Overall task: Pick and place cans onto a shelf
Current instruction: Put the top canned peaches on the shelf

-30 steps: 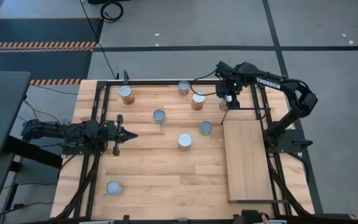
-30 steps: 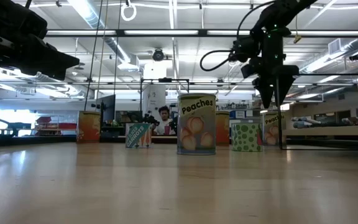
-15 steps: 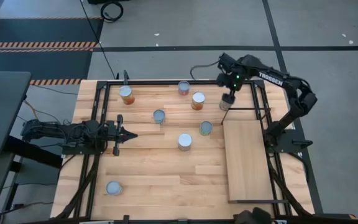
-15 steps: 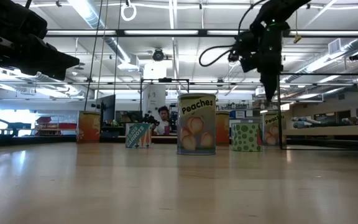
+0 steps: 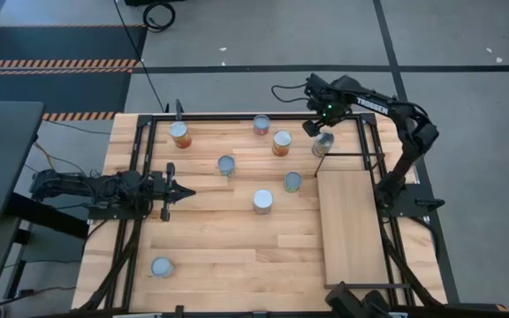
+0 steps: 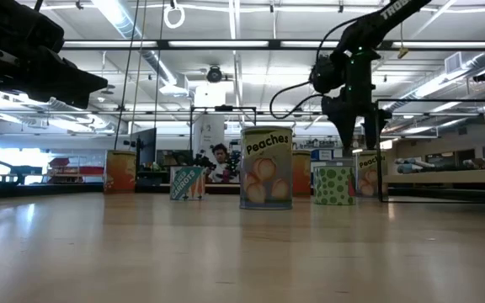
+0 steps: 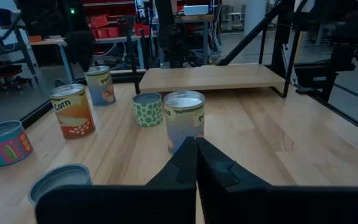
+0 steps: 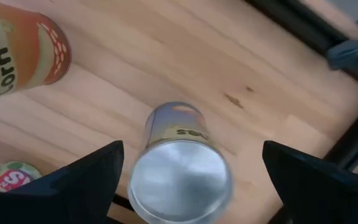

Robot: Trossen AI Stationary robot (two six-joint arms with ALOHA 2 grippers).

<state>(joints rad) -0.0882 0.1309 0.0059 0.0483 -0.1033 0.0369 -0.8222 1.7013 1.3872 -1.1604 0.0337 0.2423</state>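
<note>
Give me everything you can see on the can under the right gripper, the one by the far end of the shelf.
The can is a small metal cylinder with a plain silvery top and a greyish-blue-and-cream label whose lettering is only partly readable. It stands upright on the wooden tabletop, just off the far end of the shelf, not on it. The right gripper hangs above it with fingers spread to either side; nothing grips it yet.

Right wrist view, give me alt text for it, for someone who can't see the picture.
Seen from above, the open right gripper hangs over an upright can with a silvery top, one dark finger on either side and not touching it. The can stands on the wooden tabletop, with a Corn can nearby.
</note>
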